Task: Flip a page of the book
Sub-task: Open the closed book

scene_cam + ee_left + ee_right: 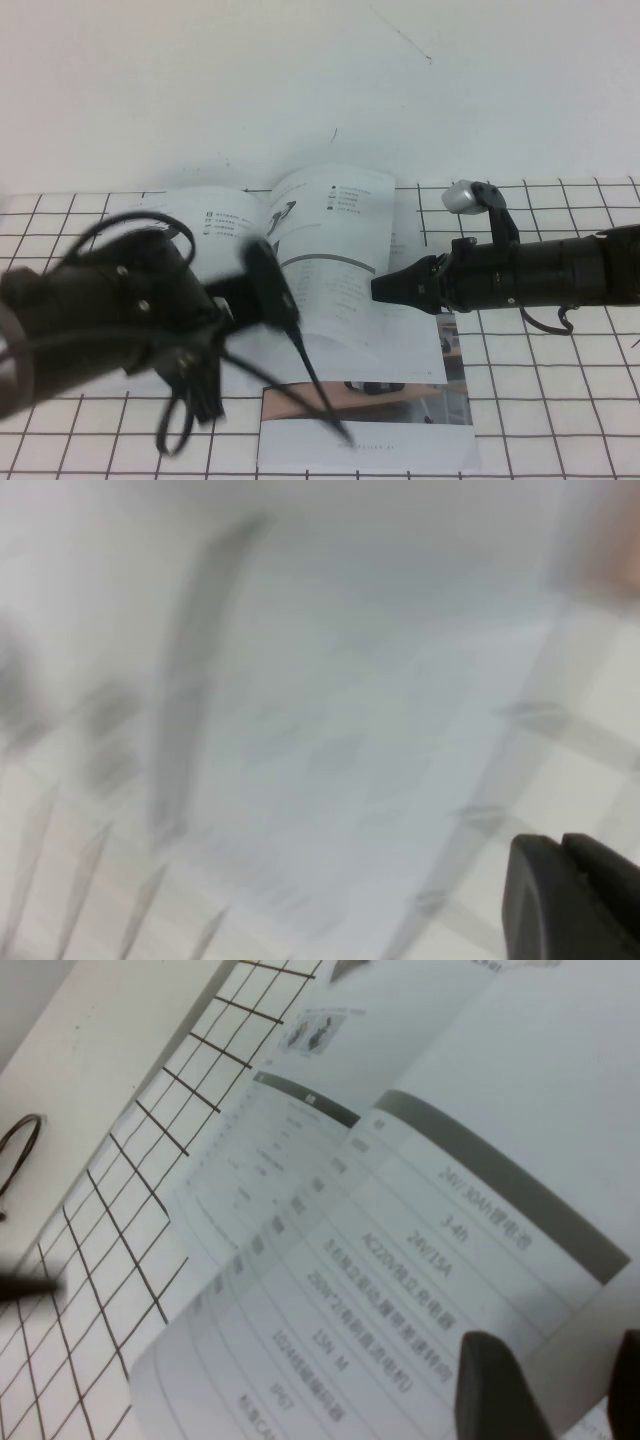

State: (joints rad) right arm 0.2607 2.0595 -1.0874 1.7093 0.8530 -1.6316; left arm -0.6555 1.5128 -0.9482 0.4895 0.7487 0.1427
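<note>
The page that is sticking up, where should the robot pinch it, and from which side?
Pinch the page at its loose outer edge, coming from the robot's right. It stands curled above the book, so that thin edge hangs free. The right gripper, fingers open, is already there. The left gripper hovers over the book's left side.

The thin white paper page (420,1230) with a grey bar and rows of small black print is curving up off the open white book (250,1160). The right gripper (555,1385) is showing two dark fingers (495,1385) spread apart, with the page's edge maybe sitting between them. The white table with black grid lines (110,1230) is lying underneath.
</note>
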